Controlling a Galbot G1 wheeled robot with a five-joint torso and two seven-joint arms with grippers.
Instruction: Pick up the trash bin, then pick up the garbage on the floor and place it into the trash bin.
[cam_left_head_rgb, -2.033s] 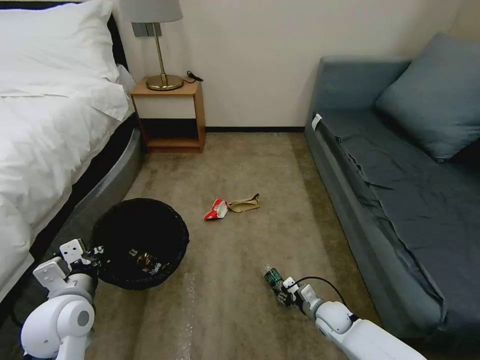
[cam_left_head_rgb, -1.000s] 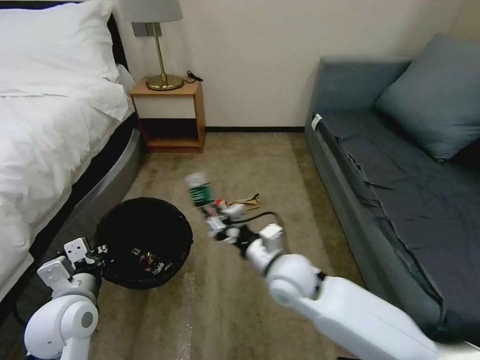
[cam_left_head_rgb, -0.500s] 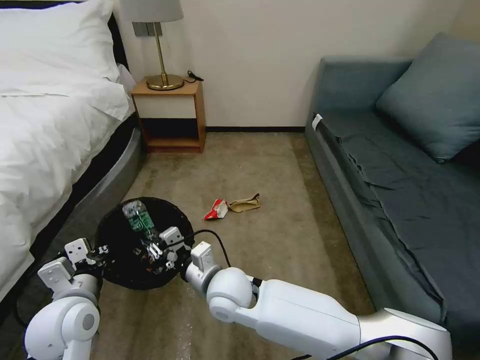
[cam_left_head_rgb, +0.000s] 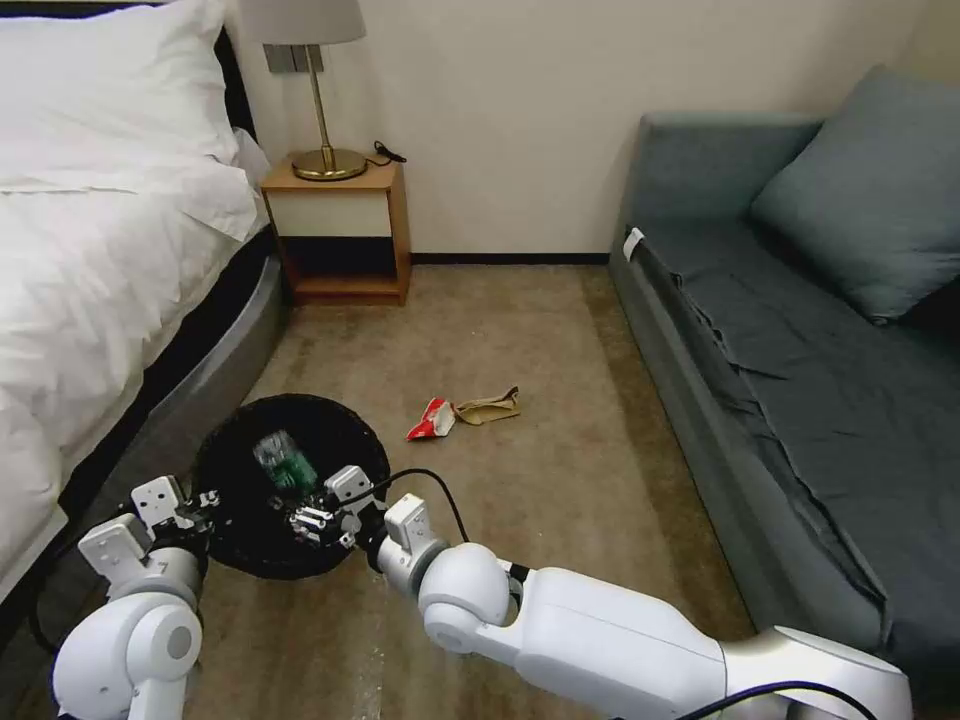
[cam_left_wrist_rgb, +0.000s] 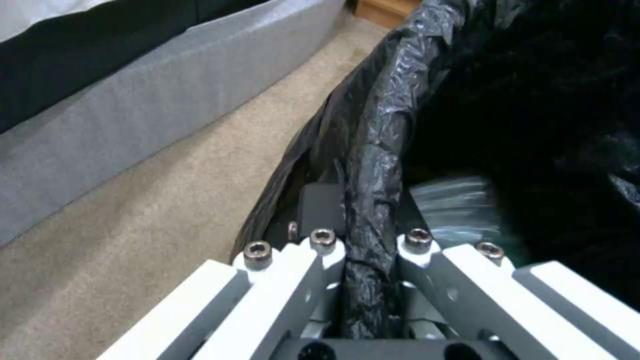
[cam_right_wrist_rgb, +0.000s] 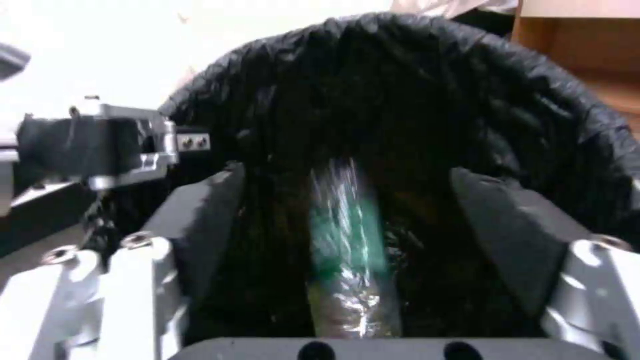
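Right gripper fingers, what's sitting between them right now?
In the right wrist view, the clear bottle with its green label lies between the open fingers of the right gripper, inside the trash bin.

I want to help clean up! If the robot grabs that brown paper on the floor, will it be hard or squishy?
Probably squishy: the brown paper looks crumpled and flat on the carpet, so it would likely bend when pinched. It seems light too, and unlikely to roll. The red-white wrapper touching it might shift with it.
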